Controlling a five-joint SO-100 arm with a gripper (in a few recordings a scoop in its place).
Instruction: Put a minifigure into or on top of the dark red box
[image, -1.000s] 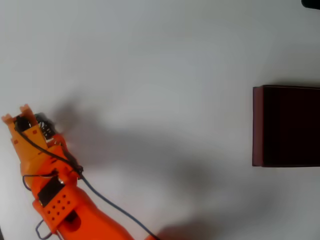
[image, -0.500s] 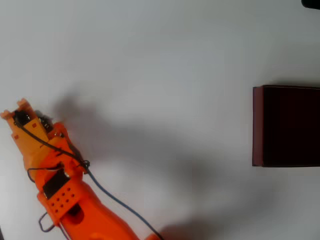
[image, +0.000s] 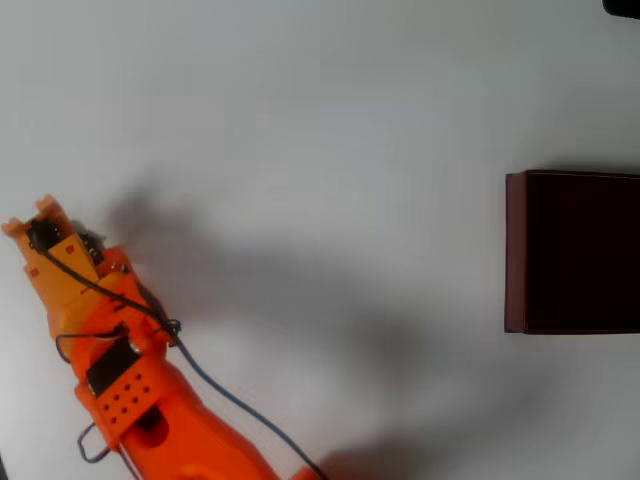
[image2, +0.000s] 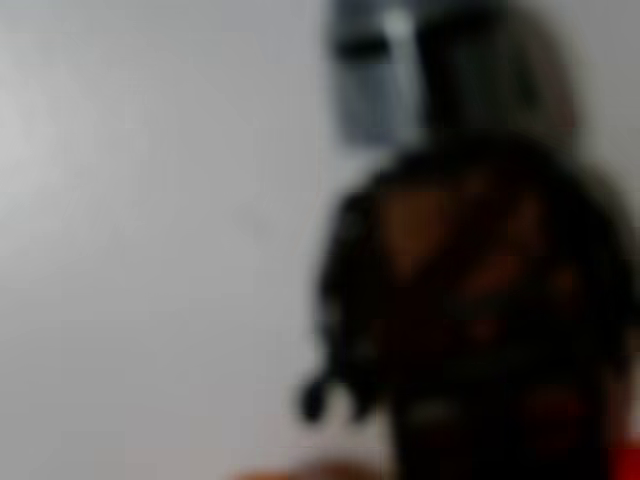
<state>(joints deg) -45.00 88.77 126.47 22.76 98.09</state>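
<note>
The orange two-finger gripper (image: 60, 232) sits at the far left of the white table (image: 320, 110) in the overhead view, well apart from the large square dark red box with thin walls and a near-black inside (image: 572, 252), which lies at the right edge of that view. A small dark shape shows just beside the gripper's tip on the side facing the box, but from above the gap between the fingers is hidden by the gripper's own body, so whether it is clenched or released cannot be told there.

In the wrist view the tiny dark grey-black toy minifigure with a blue-grey head end (image2: 470, 250) looms very close and badly blurred. Its head end points to the top of the picture, its dark body spreads below, and a thin limb hangs at its left side. Whether the fingers are closed on it cannot be made out; the blur hides any contact.

The orange arm (image: 140, 400) rises from the lower left corner of the overhead view and leans up and left, away from the dark red box, with a dark cable (image: 215, 390) looping along it. Its shadow stretches across the bare table towards the box. The table between gripper and box holds nothing.
</note>
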